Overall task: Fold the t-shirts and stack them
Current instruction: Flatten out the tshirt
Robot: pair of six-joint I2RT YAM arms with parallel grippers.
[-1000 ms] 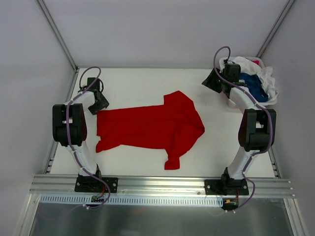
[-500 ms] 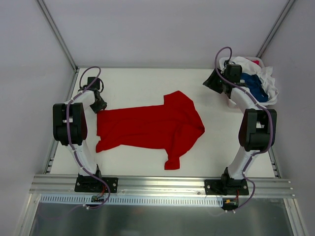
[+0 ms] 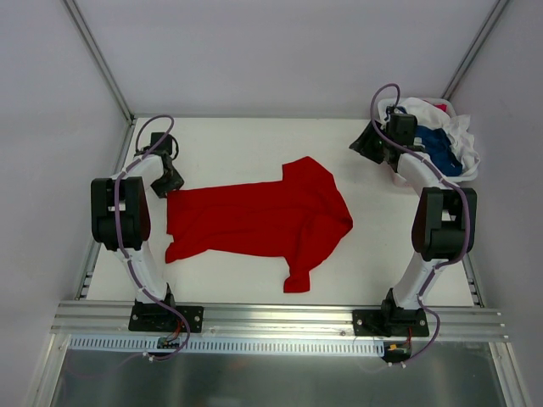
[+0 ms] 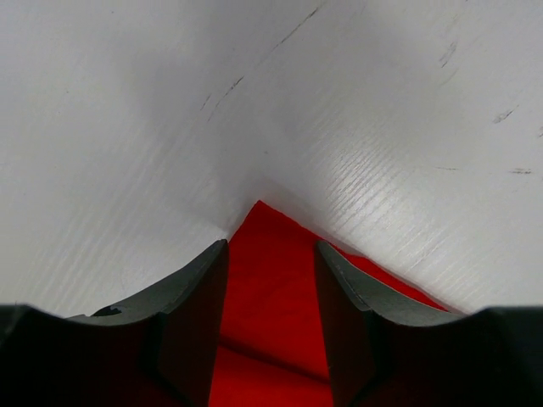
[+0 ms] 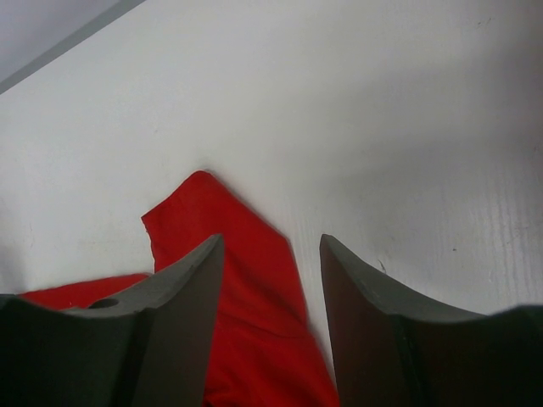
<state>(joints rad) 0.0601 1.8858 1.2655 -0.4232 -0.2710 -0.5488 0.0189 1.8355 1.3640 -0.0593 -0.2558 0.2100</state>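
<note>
Rightward, shirt heap [image 3: 443, 149] behind right arm [image 3: 441, 222]

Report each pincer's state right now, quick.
Left pincer: open, set over a corner of the red shirt, not gripping it.
Right pincer: open, holding nothing.
</note>
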